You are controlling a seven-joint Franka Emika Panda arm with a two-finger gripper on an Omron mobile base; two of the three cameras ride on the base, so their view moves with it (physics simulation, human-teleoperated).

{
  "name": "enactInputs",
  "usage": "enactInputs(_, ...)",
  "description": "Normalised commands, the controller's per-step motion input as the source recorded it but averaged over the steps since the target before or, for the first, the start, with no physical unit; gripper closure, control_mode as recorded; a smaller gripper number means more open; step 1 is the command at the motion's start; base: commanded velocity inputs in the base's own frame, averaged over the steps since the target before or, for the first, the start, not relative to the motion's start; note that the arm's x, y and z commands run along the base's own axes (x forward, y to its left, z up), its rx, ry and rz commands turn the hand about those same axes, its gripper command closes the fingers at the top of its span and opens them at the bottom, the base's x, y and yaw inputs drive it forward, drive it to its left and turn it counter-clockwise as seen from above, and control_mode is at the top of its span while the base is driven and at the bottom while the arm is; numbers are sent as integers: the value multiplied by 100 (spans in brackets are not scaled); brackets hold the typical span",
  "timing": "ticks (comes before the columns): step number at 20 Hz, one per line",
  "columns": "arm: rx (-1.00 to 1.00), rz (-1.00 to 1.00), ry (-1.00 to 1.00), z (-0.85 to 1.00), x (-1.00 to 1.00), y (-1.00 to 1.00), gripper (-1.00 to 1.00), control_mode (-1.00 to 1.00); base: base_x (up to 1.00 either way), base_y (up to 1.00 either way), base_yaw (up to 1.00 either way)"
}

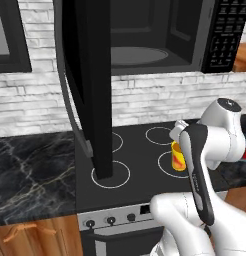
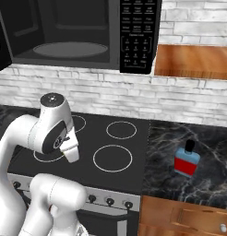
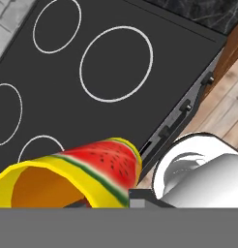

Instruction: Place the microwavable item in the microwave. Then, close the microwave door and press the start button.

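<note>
The microwavable item, a small yellow cup with red markings, hangs just above the right side of the black cooktop. My gripper is shut on it, half hidden behind my forearm. In the hand view the cup lies close across the bottom, open mouth to the left. The microwave sits above the stove with its grey turntable bare. The microwave door stands swung wide open at the left. The keypad is on the microwave's right.
A blue-and-red bottle with a black cap stands on the marble counter right of the stove. Knobs line the stove front. The open door hangs over the cooktop's left burners. A wooden cabinet adjoins the microwave.
</note>
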Motion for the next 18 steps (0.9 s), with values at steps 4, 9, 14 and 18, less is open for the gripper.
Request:
enactInputs(4, 0, 0, 0, 0, 0, 0, 100, 100, 6, 0, 9)
enactInputs(9, 3, 1, -8, 18, 0, 0, 100, -100, 0, 0, 0)
enactInputs(14, 0, 0, -18, 93, 0, 2, 100, -100, 0, 0, 0)
enactInputs(18, 0, 0, -18, 95, -2, 0, 100, -100, 0, 0, 0)
